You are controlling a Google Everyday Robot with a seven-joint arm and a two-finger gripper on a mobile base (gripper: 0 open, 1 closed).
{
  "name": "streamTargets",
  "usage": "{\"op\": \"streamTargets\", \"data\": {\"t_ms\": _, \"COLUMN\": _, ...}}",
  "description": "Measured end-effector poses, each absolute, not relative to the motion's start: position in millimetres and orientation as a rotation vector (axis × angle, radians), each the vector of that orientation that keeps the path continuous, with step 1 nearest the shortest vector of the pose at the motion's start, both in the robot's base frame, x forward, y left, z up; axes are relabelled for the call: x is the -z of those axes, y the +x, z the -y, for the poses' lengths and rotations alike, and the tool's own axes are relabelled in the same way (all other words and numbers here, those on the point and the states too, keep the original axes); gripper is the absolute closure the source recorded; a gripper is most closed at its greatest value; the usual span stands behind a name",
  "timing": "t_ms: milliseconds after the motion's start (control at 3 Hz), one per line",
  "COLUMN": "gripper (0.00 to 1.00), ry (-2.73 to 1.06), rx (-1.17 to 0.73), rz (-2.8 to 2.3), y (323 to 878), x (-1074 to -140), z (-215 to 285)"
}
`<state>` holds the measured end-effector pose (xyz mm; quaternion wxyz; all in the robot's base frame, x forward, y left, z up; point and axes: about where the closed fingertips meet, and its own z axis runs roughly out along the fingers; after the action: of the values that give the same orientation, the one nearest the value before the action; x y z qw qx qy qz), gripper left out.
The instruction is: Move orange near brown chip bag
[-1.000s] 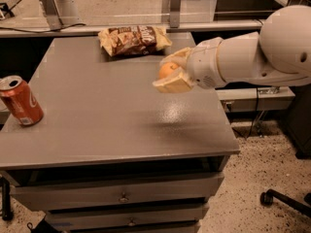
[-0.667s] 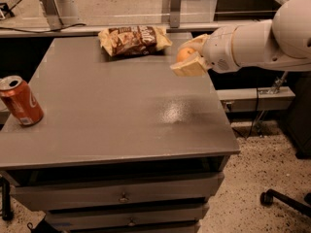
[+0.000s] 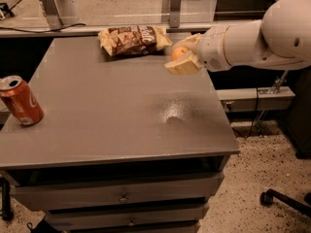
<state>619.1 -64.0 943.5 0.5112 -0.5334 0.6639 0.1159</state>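
The orange is held between the tan fingers of my gripper, above the table's right side near the back. The gripper is shut on it and the white arm reaches in from the right. The brown chip bag lies flat at the table's back centre, dark brown with tan edges, a short way left of the orange. The orange is partly hidden by the fingers.
A red soda can stands at the table's left edge. The grey table has drawers below. A glass barrier with metal posts runs behind the table. A chair base is on the floor at the right.
The gripper with the orange has moved back and a little right, towards the table's back edge, ending close to the chip bag's right end. The can and bag have not moved.
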Motion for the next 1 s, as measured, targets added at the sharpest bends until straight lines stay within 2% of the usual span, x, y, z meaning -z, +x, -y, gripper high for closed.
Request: {"op": "streamTargets", "data": {"t_ms": 1000, "gripper": 1.00, "ry": -1.141, "rx": -0.270, "rz": -1.628, "y": 750, "x": -895, "z": 37}}
